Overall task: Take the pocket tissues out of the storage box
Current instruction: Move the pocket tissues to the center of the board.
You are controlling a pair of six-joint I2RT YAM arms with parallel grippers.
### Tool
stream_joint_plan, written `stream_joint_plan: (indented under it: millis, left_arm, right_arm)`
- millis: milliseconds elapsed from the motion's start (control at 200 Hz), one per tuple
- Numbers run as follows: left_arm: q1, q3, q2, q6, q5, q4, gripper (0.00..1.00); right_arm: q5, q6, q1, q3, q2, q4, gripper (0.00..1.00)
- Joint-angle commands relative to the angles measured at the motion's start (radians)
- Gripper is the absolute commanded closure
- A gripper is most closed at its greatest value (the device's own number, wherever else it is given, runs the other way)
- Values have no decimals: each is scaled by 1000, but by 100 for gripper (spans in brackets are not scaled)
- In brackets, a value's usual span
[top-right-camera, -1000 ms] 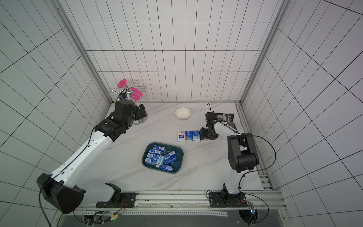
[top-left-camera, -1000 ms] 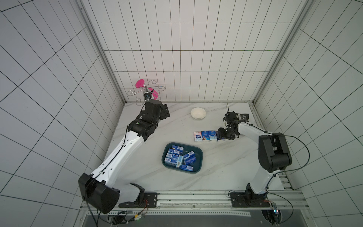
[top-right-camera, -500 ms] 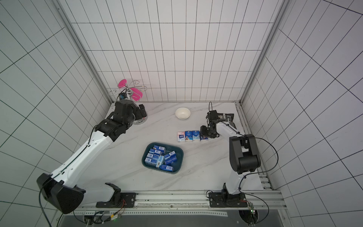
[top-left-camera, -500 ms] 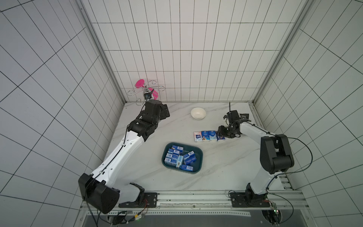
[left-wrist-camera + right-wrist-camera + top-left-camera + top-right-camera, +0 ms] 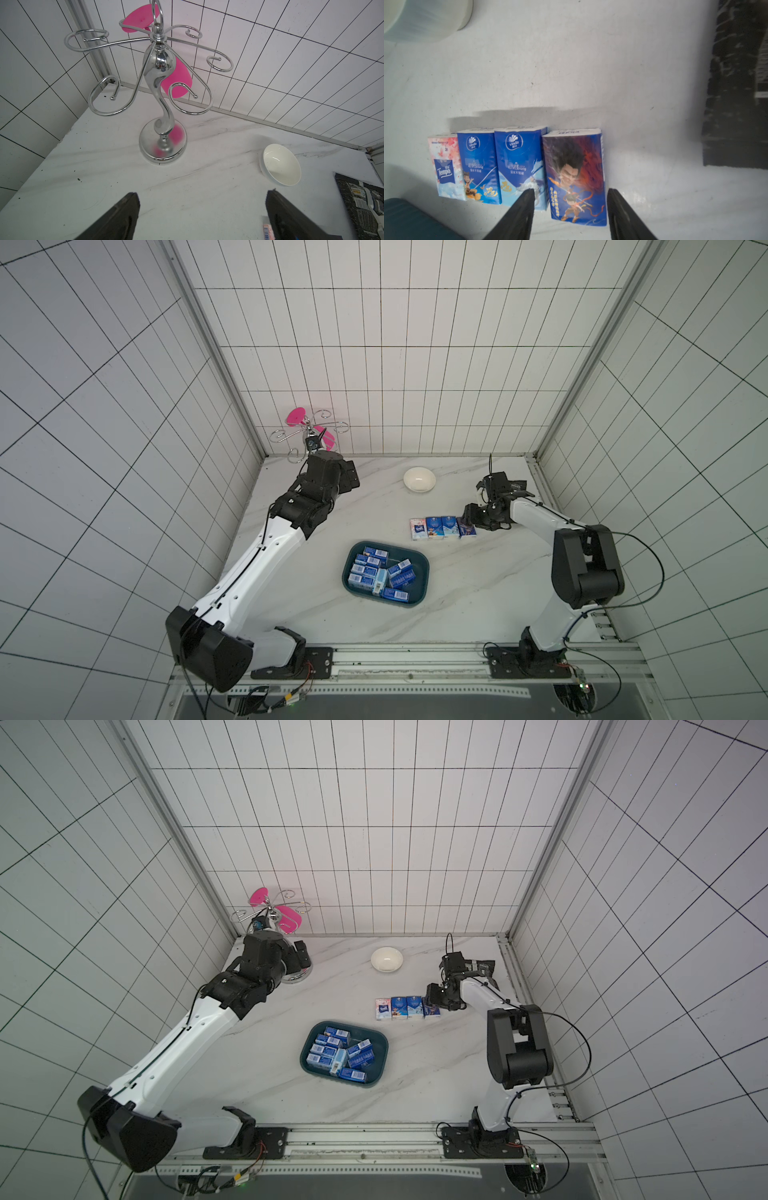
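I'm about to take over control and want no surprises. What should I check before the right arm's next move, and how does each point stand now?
1. The right hand is empty, jaws apart: ok.
2. The dark pack is set down at the end of the row of four packs: ok.
3. The fingers are clear of that pack: cannot tell, they straddle it closely.
4. The storage box is emptied: not ok, several pocket tissues lie inside.
5. The left hand is open and away from the box, facing the chrome stand: ok.
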Motion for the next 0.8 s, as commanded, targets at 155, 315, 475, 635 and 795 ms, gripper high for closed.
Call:
stream_joint_plan:
  millis: [155,315,475,635,795]
  left_arm:
    - [-4,22,-10,19,-11,8,2]
    - [-4,19,-15,20,-13,6,2]
    - [-4,16,-19,23,-20,4,2]
    - [-4,13,-26,23,-20,3,2]
    - [-4,11,-32,23,-23,3,2]
  right_arm:
    - [-28,10,-15,-5,44,30,41]
    - [-38,11,-17,-11,51,41,41]
    - [-54,11,-18,-5,63,41,41]
    - [-59,13,-19,-10,74,49,40]
    - [-70,16,-18,-14,72,57,40]
